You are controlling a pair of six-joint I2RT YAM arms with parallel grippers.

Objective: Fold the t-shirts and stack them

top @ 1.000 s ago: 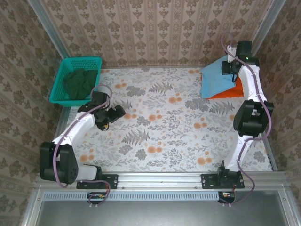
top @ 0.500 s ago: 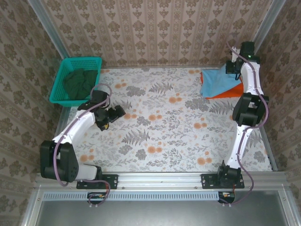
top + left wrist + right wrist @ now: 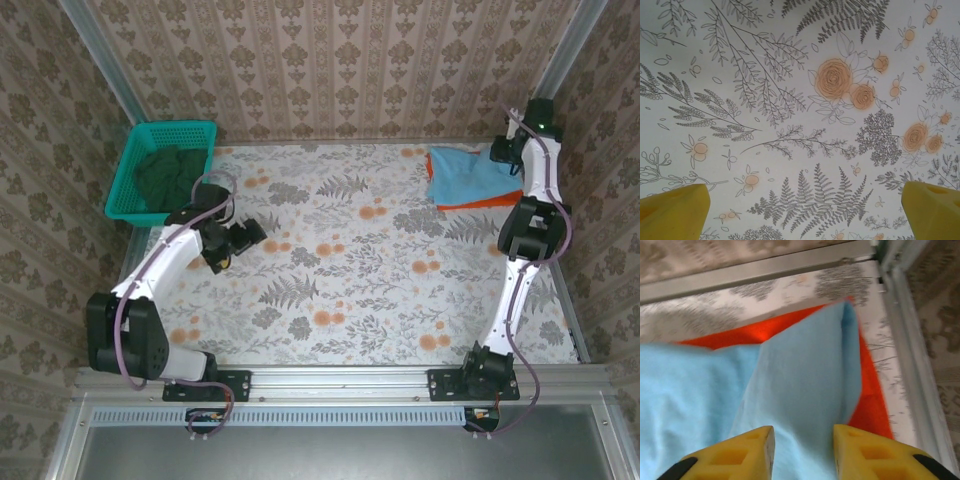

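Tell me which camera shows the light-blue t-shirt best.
The right wrist view: the light-blue t-shirt fills the foreground, its folds and its edge over the orange t-shirt clear. The top external view shows that t-shirt small in the far right corner. The left wrist view faces the floral tablecloth.

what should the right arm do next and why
Probably lift the right tool straight up and clear. Its jaws are parted over the blue tee, which lies on the orange tee in the far right corner, so the stack looks placed.
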